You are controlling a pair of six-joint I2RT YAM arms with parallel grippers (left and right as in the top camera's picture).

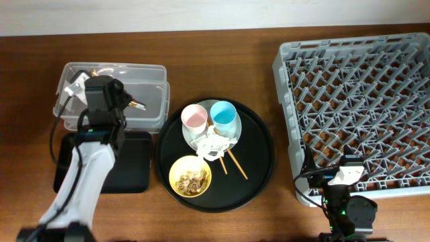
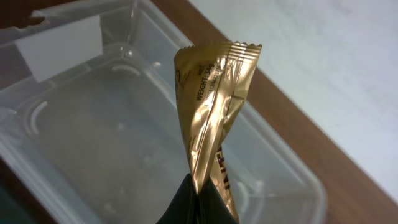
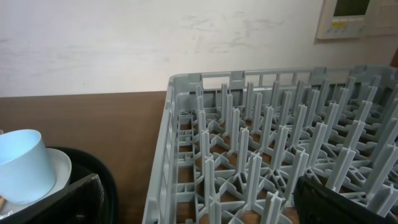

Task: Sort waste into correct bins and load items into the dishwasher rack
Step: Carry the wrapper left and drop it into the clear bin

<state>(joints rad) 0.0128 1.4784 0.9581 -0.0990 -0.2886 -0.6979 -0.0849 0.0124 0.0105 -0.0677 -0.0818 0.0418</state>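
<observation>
My left gripper [image 2: 200, 202] is shut on the lower end of a crinkled gold-brown wrapper [image 2: 214, 106] and holds it above the clear tub [image 2: 93, 143], which has a white label [image 2: 59, 50]. In the overhead view this gripper [image 1: 132, 103] is over the clear tub [image 1: 151, 101], with the black rectangular tray [image 1: 134, 168] just in front. The pink cup [image 1: 194, 117], blue cup [image 1: 224, 115], white napkin [image 1: 216, 142], chopsticks [image 1: 235, 163] and the yellow bowl [image 1: 176, 168] with food scraps [image 1: 191, 180] sit on the round black tray [image 1: 259, 148]. My right gripper [image 3: 205, 208] is open and empty at the near edge of the grey rack [image 3: 186, 81].
The pale plate [image 1: 190, 136] lies under the cups and napkin. The grey rack [image 1: 363, 87] fills the right side of the table. The right wrist view shows the blue cup [image 3: 18, 165] on the plate [image 3: 59, 168] at the left.
</observation>
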